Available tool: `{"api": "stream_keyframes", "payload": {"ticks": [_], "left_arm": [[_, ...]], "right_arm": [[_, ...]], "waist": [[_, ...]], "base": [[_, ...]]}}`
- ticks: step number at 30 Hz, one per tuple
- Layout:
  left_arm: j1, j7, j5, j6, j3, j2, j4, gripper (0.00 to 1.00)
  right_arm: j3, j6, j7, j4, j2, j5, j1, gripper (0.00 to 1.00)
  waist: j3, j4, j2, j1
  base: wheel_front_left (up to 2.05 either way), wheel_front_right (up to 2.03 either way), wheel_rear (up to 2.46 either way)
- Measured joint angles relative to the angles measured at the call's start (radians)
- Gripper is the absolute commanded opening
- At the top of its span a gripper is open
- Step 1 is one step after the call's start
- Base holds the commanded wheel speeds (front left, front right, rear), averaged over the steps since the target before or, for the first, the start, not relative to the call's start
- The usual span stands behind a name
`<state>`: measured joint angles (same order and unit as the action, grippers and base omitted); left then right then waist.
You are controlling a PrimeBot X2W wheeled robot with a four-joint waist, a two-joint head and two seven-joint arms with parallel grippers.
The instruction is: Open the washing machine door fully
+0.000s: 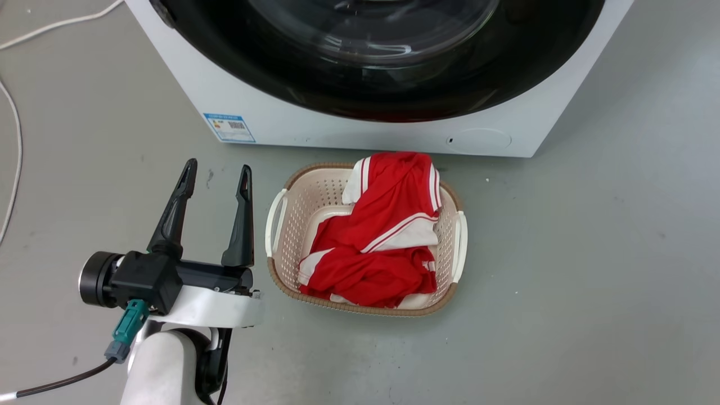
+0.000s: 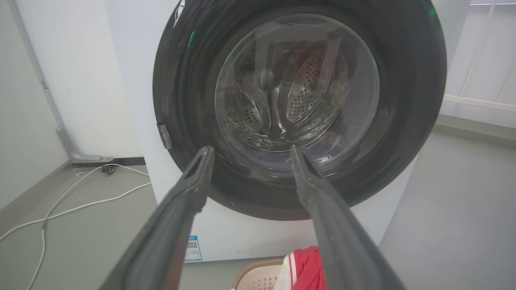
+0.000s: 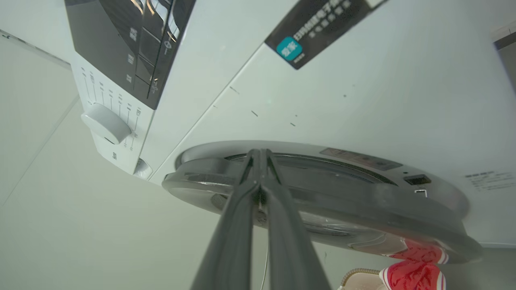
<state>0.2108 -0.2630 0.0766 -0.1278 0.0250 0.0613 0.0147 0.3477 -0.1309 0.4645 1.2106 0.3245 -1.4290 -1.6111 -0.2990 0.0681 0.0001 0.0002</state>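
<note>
Jaws: left gripper spread wide, right gripper pressed together.

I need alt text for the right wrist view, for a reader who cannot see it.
The right gripper, fingers shut, has its tips at the rim of the door, which stands slightly ajar from the washing machine. A white dial is at upper left, red cloth at lower right.

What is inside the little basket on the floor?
Red and white clothes fill the basket. Anything lying beneath them is covered, so I cannot tell.
</note>
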Motion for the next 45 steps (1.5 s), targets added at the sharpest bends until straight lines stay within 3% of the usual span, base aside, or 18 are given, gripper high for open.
{"api": "stream_keyframes", "payload": {"ticks": [6,20,29,45], "left_arm": [[0.014,0.000,0.006,0.000,0.005,0.000,0.012,1.00],[0.053,0.000,0.015,-0.001,0.020,-0.002,0.029,1.00],[0.073,0.000,0.016,-0.002,0.026,-0.005,0.026,1.00],[0.067,0.000,0.014,-0.002,0.023,-0.007,0.002,1.00]], "right_arm": [[0.045,0.000,0.053,0.033,-0.025,0.045,-0.032,0.00],[0.078,0.000,0.066,0.075,-0.022,0.114,-0.091,0.00],[0.058,0.000,0.158,0.076,-0.005,0.119,-0.090,0.00],[0.027,0.000,0.374,0.078,-0.048,0.085,-0.073,0.00]], "waist": [[-0.040,0.019,0.0000,-0.0001],[-0.118,0.052,0.0000,0.0000],[-0.140,0.064,0.0000,-0.0001],[-0.092,0.041,0.0000,-0.0001]], "base": [[0.00,0.00,0.00],[0.00,0.00,0.00],[0.00,0.00,0.00],[0.00,0.00,0.00]]}}
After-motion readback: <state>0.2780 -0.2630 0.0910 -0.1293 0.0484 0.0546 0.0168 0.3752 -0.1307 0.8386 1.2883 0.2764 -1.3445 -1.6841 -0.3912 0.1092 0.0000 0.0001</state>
